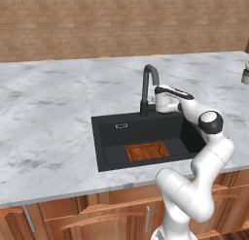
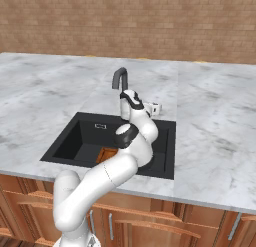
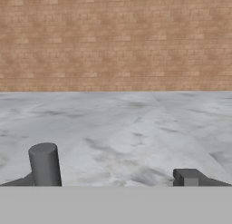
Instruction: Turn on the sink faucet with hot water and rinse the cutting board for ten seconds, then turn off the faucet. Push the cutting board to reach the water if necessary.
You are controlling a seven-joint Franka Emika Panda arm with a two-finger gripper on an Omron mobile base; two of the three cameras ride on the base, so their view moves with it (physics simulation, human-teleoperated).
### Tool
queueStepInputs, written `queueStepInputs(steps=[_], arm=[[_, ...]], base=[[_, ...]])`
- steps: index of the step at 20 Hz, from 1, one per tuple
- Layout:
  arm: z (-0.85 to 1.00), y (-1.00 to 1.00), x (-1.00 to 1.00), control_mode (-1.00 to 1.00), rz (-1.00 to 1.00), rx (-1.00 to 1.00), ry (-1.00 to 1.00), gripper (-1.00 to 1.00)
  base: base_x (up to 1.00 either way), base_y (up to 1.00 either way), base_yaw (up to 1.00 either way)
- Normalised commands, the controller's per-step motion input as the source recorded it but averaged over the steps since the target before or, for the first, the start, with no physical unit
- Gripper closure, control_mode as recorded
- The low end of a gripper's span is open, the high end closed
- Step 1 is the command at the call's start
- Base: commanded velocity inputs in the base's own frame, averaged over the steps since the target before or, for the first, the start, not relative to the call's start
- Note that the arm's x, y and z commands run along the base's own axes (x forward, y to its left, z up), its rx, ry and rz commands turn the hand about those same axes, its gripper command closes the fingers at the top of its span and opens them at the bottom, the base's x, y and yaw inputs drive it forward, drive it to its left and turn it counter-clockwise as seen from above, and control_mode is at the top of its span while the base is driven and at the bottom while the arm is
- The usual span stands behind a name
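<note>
Cutting board (image 1: 147, 151), small and orange-brown, lies flat on the floor of the black sink (image 1: 109, 137), close to the near wall and at the basin's 6 o'clock. A pale drain mark (image 1: 121, 126) sits farther back at about 11 o'clock from the board. The white robot arm (image 1: 204, 161) rises in front of the sink and bends over the basin's right side, reaching to the back rim. Its jaws (image 3: 115, 175) are held level just beside the base of the black gooseneck faucet (image 1: 148, 86), at the faucet's 3 o'clock. The two dark tips stand well apart, with the faucet's dark round handle between them, at the left one. Grey-white marble table (image 1: 44, 117) stretches beyond the faucet to a brown brick wall (image 1: 121, 20).
</note>
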Motion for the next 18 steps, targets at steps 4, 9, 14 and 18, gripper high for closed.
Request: queueStepInputs(steps=[4,9,14,18], arm=[[0.00,-0.09,0.00,-1.00,0.00,0.00,0.00,-1.00],[0.00,-0.09,0.00,-1.00,0.00,0.00,0.00,-1.00],[0.00,-0.10,0.00,-1.00,0.00,0.00,0.00,-1.00],[0.00,-0.14,0.00,-1.00,0.00,0.00,0.00,-1.00]], base=[[0.00,0.00,0.00],[0.00,0.00,0.00],[0.00,0.00,0.00],[0.00,0.00,0.00]])
